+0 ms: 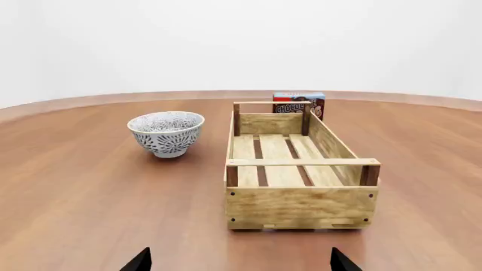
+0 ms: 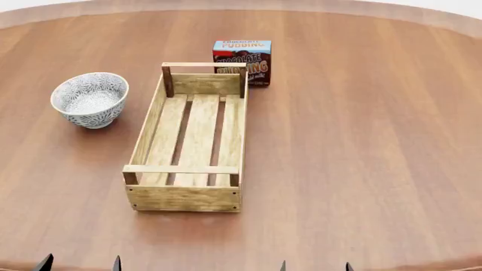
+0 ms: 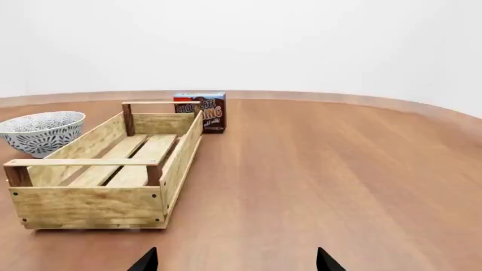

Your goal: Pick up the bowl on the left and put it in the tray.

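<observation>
The bowl point(image 2: 90, 99), white with a grey-black floral pattern, stands upright on the wooden table, left of the tray point(image 2: 150, 125). The tray is a long light-wood crate with a slatted bottom and nothing in it. Both also show in the left wrist view, bowl point(image 1: 166, 132) and tray point(image 1: 301, 206), and in the right wrist view, bowl point(image 3: 42, 131) and tray point(image 3: 90, 206). My left gripper point(image 2: 80, 263) and right gripper point(image 2: 315, 265) hang at the table's near edge, both open, far from the bowl. Only their dark fingertips point(image 1: 139, 261) show.
A chocolate pudding box point(image 2: 242, 61) stands just behind the tray's far right corner. The round wooden table point(image 2: 362, 141) stretches wide to the right of the tray; its far rim curves across the back.
</observation>
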Available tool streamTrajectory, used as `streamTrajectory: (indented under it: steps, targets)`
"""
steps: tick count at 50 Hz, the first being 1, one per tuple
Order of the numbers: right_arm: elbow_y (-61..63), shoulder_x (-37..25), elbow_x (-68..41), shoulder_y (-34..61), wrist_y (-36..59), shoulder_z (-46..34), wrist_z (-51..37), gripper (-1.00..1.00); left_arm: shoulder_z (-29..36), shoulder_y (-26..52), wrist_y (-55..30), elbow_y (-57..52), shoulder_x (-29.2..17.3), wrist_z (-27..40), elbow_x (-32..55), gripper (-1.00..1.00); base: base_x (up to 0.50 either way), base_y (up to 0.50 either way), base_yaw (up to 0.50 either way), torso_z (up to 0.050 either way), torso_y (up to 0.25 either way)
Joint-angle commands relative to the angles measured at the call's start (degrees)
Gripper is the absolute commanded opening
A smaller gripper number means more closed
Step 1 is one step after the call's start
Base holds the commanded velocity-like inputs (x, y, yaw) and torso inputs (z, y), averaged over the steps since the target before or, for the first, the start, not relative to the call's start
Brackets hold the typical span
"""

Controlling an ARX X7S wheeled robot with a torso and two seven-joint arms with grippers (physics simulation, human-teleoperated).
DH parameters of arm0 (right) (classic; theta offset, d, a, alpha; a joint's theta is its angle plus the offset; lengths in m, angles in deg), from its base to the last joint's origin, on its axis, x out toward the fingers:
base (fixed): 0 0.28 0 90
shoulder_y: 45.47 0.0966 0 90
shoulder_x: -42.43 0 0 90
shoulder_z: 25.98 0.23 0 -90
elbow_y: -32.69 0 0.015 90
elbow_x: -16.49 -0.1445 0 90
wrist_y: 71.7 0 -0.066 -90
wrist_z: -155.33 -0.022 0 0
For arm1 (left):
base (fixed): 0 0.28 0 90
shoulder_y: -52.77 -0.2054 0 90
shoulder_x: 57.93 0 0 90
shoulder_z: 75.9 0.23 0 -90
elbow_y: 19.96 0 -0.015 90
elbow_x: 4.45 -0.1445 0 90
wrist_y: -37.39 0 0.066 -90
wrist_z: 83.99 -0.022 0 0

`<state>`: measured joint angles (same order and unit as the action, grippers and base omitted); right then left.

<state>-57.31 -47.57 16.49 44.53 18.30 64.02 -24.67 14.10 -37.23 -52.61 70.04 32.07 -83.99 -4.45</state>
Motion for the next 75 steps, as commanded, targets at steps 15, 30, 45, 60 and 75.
streamTrajectory:
  steps: [15, 30, 45, 60, 75]
  targets:
    - [-0.41, -3.10, -3.31, -0.07, -0.95, -3.71, -3.38, 1.00, 3.74, -0.09, 0.08, 0.17, -3.06, 3.40, 2.88, 1.00, 0.00, 0.00, 0.00, 0.000, 0.000]
    - [-0.19, -4.49, -4.01, -0.16, -1.62, -5.69, -4.36, 1.00, 5.12, 0.02, 0.52, 0.22, -4.26, 5.10, 3.80, 1.00, 0.00, 0.09, 0.00, 0.000, 0.000]
    - [-0.27, -5.52, -4.80, -0.06, -1.55, -6.97, -5.38, 1.00, 6.38, 0.18, 0.35, 0.30, -5.22, 6.04, 4.74, 1.00, 0.00, 0.50, 0.00, 0.000, 0.000]
    - [-0.17, -6.42, -5.51, 0.27, -1.32, -7.94, -6.53, 1.00, 7.44, 0.49, 0.27, 0.31, -6.14, 7.20, 5.56, 1.00, 0.00, 0.50, 0.00, 0.000, 0.000]
    - [0.26, -7.18, -6.14, 0.46, -1.14, -8.75, -7.42, 1.00, 8.31, 0.75, -0.10, -0.16, -6.91, 8.17, 6.24, 1.00, 0.00, 0.50, 0.00, 0.000, 0.000]
